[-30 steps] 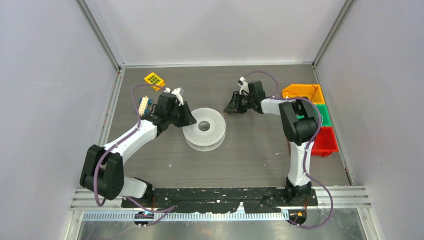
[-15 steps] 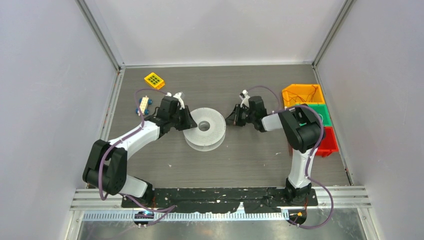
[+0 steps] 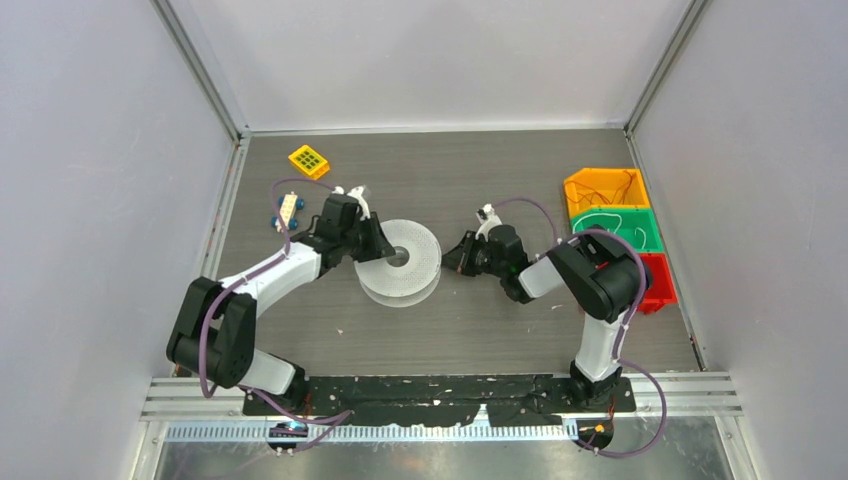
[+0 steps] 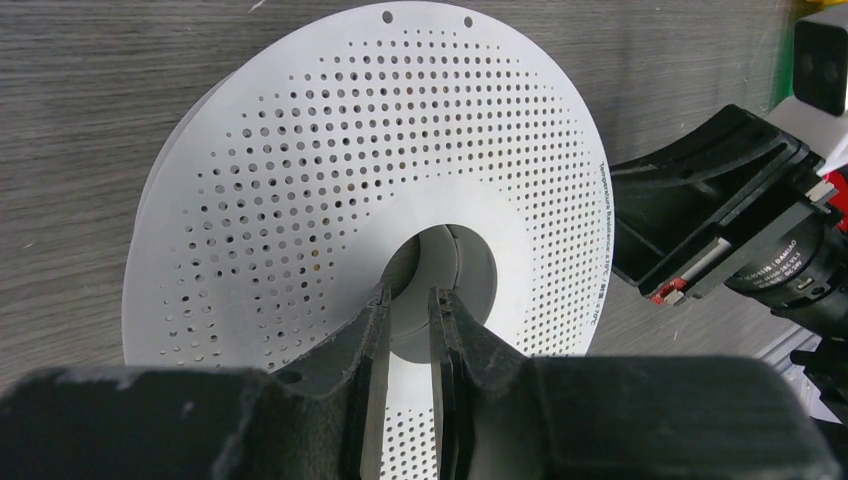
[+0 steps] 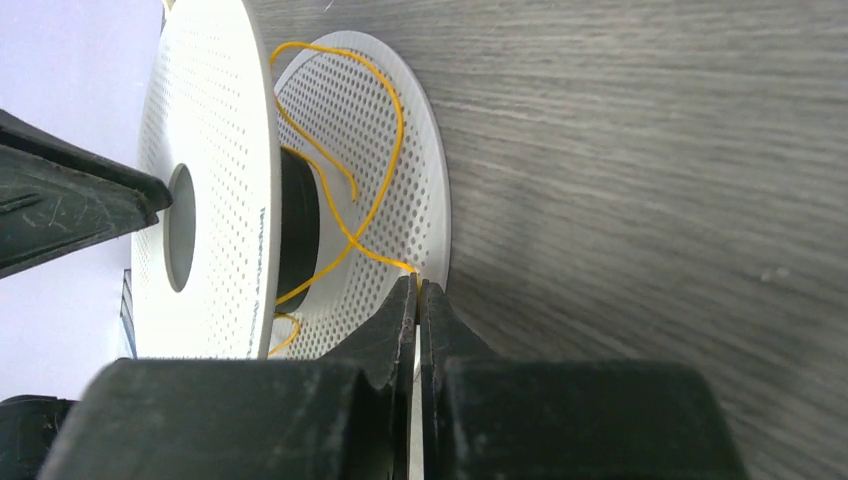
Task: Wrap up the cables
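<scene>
— Right jaws?
— Pressed shut, tip against tip, on the yellow cable point(image 5: 385, 170). Pinched at the very tips, just beside the rim of the reel point(image 5: 210, 200), on the flange turned toward the worktop point(image 3: 480, 320).
— And past the tips?
— Climbs into the gap between the two perforated flanges, arcs loosely over the dark core, drops again on the near side. Slack loops, not wound tight.
— Left jaws?
— Part open at the edge of the reel's centre hole, nothing clamped between the fingers point(image 4: 365, 380). Apart from the cable, with a flange in between; opposite face of the reel from the right jaws.
— Reel lying flat?
— Yes, near the middle of the worktop, between both arms.
— Anything else?
— Orange bin point(image 3: 603, 187), green bin point(image 3: 617, 228) and red bin point(image 3: 655, 283) in a row at the right edge. Yellow keypad block point(image 3: 308, 160) at the far left.
</scene>
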You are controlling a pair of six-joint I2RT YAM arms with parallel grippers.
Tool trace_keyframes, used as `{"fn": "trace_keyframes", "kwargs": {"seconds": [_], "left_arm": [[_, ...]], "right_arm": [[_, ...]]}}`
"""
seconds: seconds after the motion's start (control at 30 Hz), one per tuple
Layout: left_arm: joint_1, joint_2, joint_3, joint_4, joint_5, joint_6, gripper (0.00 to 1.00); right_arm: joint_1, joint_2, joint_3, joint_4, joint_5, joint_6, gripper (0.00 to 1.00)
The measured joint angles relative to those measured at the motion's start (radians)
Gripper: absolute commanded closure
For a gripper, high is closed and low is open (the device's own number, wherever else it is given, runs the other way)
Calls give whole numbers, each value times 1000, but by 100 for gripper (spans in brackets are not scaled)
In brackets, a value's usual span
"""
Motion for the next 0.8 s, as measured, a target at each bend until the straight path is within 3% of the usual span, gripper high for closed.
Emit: {"fn": "trace_keyframes", "kwargs": {"seconds": [0.33, 0.47, 0.63, 0.8], "left_arm": [[-8, 2, -7, 6, 0, -4, 78], [-10, 2, -13, 9, 0, -15, 78], [-10, 3, -20, 10, 0, -26, 78], [-16, 2, -26, 17, 0, -29, 78]], "right_arm": [[29, -140, -25, -35, 95, -31, 94], [96, -142, -36, -29, 140, 5, 95], [191, -100, -84, 46, 199, 92, 95], [207, -49, -150, 180, 251, 194, 94]]}}
